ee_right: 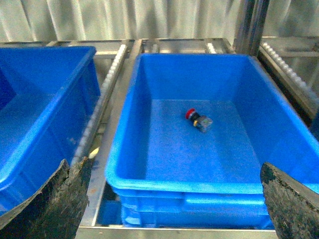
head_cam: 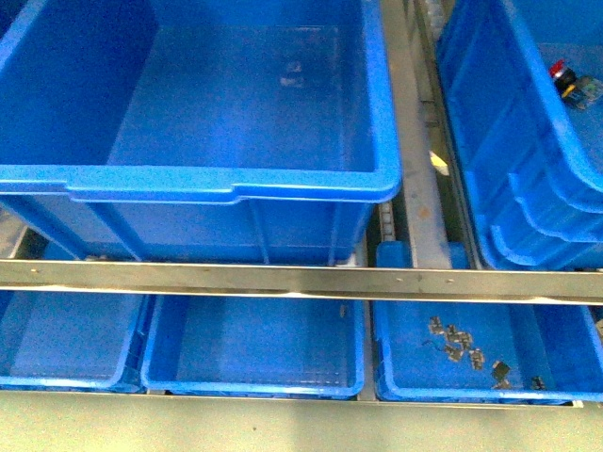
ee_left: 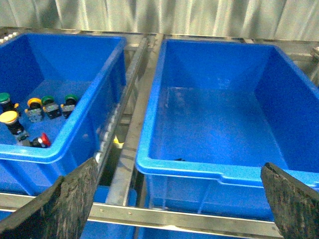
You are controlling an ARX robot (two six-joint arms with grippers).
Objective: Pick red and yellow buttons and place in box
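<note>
The box (ee_left: pixel 199 172) lay straight ahead of the left pincer (ee_left: pixel 179 163), its near rim between the fingers (ee_left: pixel 65 204) and its floor open. That pincer stood wide open, holding nothing. A yellow button (ee_left: pixel 11 122) and a red button (ee_left: pixel 41 141) lay in the neighbouring crate (ee_left: pixel 75 144). The right pincer (ee_right: pixel 169 163), equally wide and empty, faced another crate (ee_right: pixel 149 184) with a second red button (ee_right: pixel 198 119) mid-floor.
</note>
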